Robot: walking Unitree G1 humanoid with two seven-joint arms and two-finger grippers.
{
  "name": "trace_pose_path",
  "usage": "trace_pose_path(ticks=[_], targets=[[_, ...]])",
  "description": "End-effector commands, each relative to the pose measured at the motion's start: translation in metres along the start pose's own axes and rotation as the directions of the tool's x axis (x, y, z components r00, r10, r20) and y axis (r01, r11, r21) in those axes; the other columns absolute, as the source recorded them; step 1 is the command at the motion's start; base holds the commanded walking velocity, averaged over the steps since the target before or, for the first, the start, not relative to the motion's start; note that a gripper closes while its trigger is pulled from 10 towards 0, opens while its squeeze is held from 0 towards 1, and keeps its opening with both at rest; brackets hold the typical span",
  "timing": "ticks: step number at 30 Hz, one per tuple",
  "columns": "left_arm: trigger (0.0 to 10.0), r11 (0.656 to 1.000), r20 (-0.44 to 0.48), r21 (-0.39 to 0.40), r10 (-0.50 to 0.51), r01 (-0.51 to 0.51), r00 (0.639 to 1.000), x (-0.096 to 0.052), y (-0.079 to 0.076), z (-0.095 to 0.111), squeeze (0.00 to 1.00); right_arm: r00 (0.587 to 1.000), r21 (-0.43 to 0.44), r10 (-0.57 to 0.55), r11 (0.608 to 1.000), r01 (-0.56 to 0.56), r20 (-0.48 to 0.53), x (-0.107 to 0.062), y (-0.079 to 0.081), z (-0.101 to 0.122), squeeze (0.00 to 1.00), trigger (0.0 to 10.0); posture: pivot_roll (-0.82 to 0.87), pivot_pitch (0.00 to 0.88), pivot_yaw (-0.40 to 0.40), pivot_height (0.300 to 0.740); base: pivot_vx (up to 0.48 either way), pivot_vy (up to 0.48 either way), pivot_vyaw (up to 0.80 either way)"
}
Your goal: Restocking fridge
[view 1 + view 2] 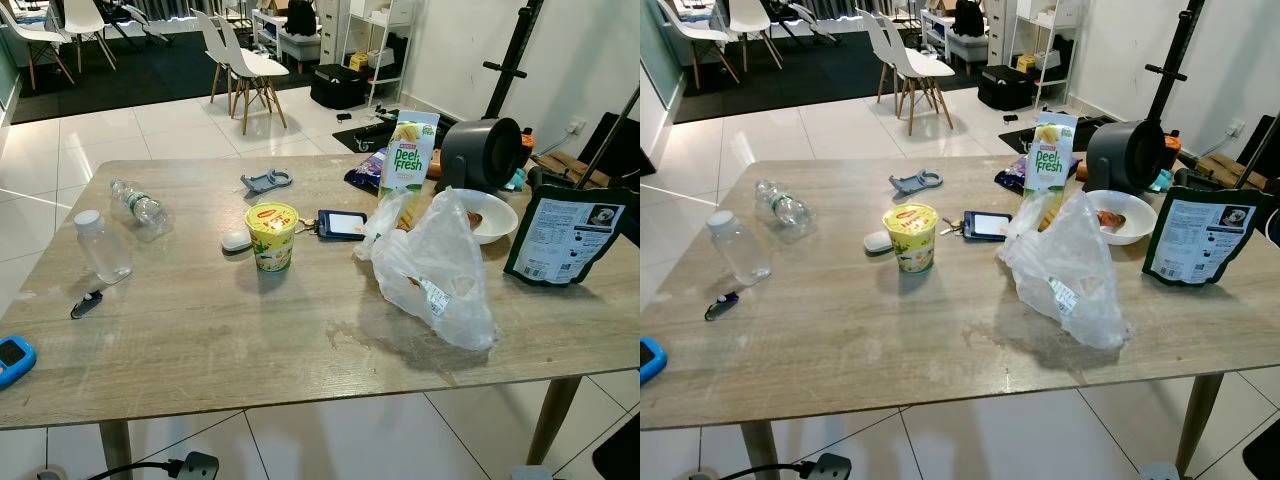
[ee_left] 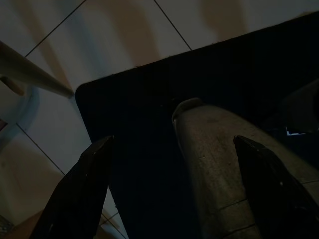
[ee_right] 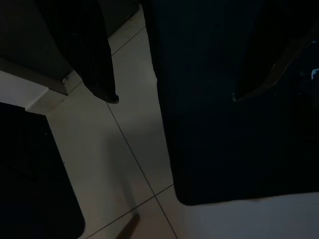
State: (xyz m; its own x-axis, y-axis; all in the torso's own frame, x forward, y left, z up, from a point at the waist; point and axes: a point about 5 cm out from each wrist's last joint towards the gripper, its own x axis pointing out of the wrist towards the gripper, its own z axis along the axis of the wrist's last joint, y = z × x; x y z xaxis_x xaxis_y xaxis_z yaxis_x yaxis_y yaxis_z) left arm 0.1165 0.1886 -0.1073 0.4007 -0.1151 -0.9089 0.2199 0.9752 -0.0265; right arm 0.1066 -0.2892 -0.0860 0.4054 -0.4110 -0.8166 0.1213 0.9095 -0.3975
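Note:
On the wooden table stand a green and yellow Peel Fresh carton, a yellow noodle cup and an upright clear bottle. A second clear bottle lies on its side. A crumpled clear plastic bag sits before a white bowl with food in it. At the right edge stands a black pouch. My left gripper hangs open in the dark over floor tiles, holding nothing. In the same way my right gripper hangs open above pale tiles.
Small items lie on the table: a blue-grey tool, a card holder with keys, a white pebble-like object, a blue device at the left edge. A grey round appliance stands at the far right. White chairs stand beyond.

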Motion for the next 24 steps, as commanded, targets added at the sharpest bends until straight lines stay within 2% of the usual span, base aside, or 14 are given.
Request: trace_pose_path(ticks=[1, 18, 24], targets=[[10.0, 1.0, -0.193, 0.005, 0.002, -0.001, 0.981, -0.01, 0.001, -0.047, 0.0, 1.0, -0.023, 0.009, 1.0, -0.009, -0.015, 0.0, 0.001, -0.003, 0.0, 10.0, 0.08, 0.0, -0.023, 0.74, 0.0, 0.0, 0.0], [10.0, 1.0, -0.19, 0.018, -0.001, 0.004, 0.982, -0.009, 0.001, -0.045, 0.0, 1.0, -0.034, 0.006, 0.999, -0.006, -0.019, 0.0, 0.0, -0.004, 0.0, 10.0, 0.07, 0.0, -0.02, 0.74, 0.0, 0.0, 0.0], [10.0, 0.999, -0.17, 0.033, -0.008, 0.014, 0.985, -0.006, -0.002, -0.036, 0.0, 0.999, -0.035, 0.039, 0.999, -0.04, -0.03, -0.001, 0.007, -0.005, 0.0, 10.0, 0.07, 0.0, -0.021, 0.74, 0.0, 0.0, 0.0]])
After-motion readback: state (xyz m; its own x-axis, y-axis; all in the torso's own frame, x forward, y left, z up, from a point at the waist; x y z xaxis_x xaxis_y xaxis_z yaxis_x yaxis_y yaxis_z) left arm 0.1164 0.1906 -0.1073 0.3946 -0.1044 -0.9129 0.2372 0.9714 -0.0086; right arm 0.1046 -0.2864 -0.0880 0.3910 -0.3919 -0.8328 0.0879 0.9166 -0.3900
